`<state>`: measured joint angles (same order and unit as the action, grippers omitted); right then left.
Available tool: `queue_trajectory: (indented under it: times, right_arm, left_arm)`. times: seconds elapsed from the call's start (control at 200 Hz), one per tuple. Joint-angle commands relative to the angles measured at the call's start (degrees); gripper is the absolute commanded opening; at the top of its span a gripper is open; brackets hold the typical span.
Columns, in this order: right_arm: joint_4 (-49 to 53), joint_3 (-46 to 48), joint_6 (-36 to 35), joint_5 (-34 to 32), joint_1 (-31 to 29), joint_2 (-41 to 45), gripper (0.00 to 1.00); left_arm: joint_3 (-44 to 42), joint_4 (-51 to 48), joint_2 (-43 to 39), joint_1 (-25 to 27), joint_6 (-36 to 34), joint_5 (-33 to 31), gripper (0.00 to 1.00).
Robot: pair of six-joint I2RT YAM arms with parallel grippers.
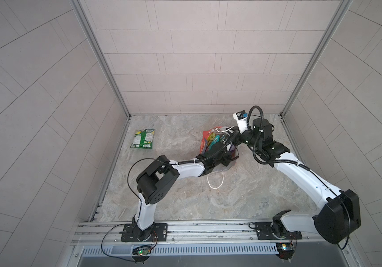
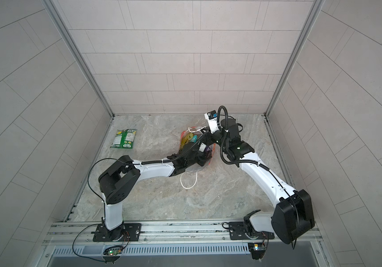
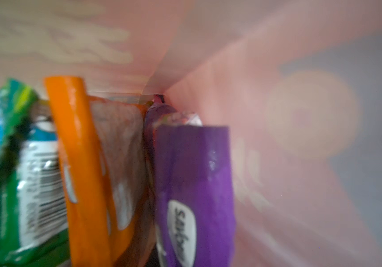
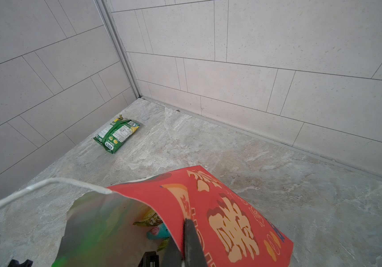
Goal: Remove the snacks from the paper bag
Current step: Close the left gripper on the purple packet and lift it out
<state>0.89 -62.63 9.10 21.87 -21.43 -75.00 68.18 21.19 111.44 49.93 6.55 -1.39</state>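
Your left pincer (image 1: 228, 155) is inside the paper bag (image 4: 231, 208), grip can't tell. The purple packet (image 3: 194, 185) is dead ahead, standing upright. Right pincer (image 4: 184, 231) is clenched on the bag wall.

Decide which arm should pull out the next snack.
Left: the left gripper sits inside the bag, at the orange packet and purple packet; the right gripper is busy pinching the bag's wall.

The paper bag (image 4: 231, 208) is crowded by upright packets (image 3: 81, 161); a gap is left beside the purple packet (image 3: 192, 173). Wide table (image 1: 185, 196) is left bare but for a green packet.
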Motion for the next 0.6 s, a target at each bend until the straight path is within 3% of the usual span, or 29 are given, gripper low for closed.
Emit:
queue_trajectory:
  times: [0.0, 0.595]
  right_arm:
    - [-4.9, -0.5, 0.7, 1.1, -0.2, 1.8, 0.00]
    - [-3.4, -0.1, -0.7, -2.9, 0.4, 1.0, 0.00]
  left_arm:
    - [-0.7, 1.9, -2.9, -0.3, -0.6, -0.6, 0.12]
    - [-10.0, 1.4, -23.2, -0.3, -0.8, 2.8, 0.03]
